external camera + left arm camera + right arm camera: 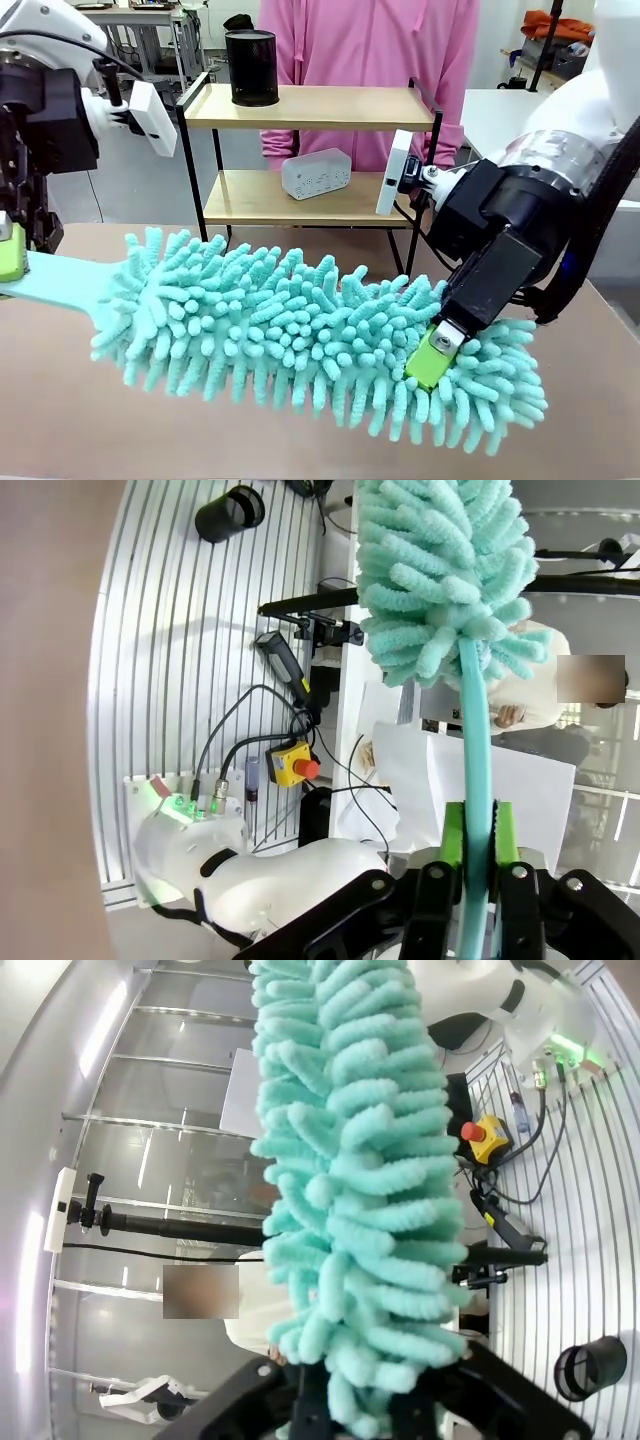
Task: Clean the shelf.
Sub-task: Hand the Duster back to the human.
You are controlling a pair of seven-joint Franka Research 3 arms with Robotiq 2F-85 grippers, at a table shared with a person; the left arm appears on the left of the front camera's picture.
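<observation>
A teal fluffy duster (300, 335) hangs level above the brown table in the front view. My left gripper (10, 255) is shut on its flat teal handle (55, 280) at the far left. In the left wrist view the green pads (455, 832) of that gripper (478, 835) pinch the handle (476, 730), and the duster's head (440, 570) rises beyond. My right gripper (432, 360) is shut on the head's right end, and in the right wrist view the duster (360, 1180) buries the gripper's (360, 1410) fingers. The shelf (330, 105) stands behind the duster.
A black cylinder (251, 67) stands on the shelf's top board. On the lower board (245, 200) lies a white power strip (316, 173). A person in pink (365, 50) stands behind the shelf.
</observation>
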